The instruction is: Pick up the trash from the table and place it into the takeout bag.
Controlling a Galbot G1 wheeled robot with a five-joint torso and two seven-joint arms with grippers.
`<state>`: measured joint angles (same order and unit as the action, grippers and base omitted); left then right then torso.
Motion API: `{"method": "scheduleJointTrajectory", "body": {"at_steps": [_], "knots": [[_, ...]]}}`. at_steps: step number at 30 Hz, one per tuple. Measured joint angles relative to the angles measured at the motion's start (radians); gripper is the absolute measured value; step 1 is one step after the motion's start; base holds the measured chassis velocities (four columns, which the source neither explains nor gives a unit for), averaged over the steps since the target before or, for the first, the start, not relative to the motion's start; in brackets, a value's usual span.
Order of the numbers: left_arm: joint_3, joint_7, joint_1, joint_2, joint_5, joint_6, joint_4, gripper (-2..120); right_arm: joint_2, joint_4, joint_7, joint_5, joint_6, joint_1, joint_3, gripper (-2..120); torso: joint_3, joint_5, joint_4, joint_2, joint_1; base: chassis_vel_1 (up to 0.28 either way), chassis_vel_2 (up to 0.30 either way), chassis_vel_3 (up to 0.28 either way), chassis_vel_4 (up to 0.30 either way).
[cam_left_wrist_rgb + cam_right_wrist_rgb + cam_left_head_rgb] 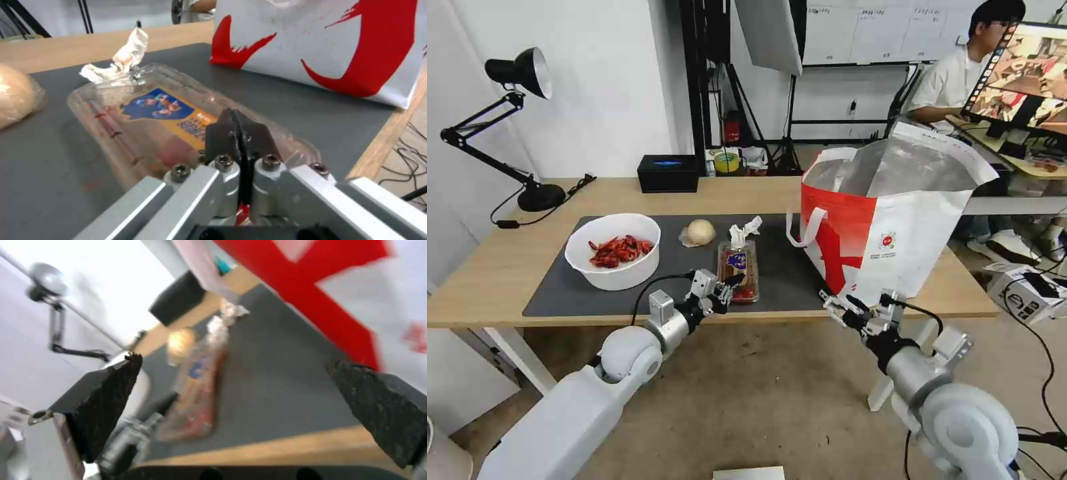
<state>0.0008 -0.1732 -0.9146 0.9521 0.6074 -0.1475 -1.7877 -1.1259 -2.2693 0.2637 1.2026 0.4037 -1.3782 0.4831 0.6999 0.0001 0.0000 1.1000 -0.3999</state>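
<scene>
On the dark grey mat [787,273] of the table [494,267] lie a clear plastic tray [739,263] with red smears, a crumpled white tissue [744,230], a beige bun [700,231] and a white bowl [620,273] of red shells. My left gripper [727,285] is shut at the tray's near left corner. In the left wrist view its tips [236,115] sit over the tray [151,113], with the tissue [124,56] beyond. The takeout bag [887,220] stands open on the right. My right gripper [854,310] is open above the table's front edge, in front of the bag [338,290].
A black tissue box [668,172] sits at the table's back edge. A black desk lamp [520,73] stands at the back left. Cardboard boxes and cables [1027,287] lie on the floor to the right.
</scene>
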Motion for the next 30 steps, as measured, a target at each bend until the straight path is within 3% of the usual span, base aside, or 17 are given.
{"method": "scheduleJointTrajectory", "body": {"at_steps": [8, 14, 30], "knots": [[0.001, 0.004, 0.001, -0.008, 0.007, 0.009, 0.01, 0, 0.024, 0.066, 0.029, 0.125, -0.009, 0.125, -0.07, 100, 0.0, -0.0001, 0.0, 0.0, 0.0, 0.0, 0.0, 0.0, 0.0], [0.001, 0.007, 0.008, -0.013, 0.018, 0.011, 0.012, 0, 0.028, 0.155, 0.128, 0.224, 0.046, 0.278, -0.155, 100, 0.0, -0.0001, 0.0001, 0.0, 0.0, 0.0, 0.0, 0.0, 0.0], [0.0, -0.01, -0.001, -0.025, 0.02, 0.007, 0.011, 0, -0.03, 0.3, 0.284, 0.293, 0.152, 0.49, -0.277, 100, 0.0, -0.0002, 0.0, 0.0, 0.0, 0.0, 0.0, 0.0, 0.0]]}}
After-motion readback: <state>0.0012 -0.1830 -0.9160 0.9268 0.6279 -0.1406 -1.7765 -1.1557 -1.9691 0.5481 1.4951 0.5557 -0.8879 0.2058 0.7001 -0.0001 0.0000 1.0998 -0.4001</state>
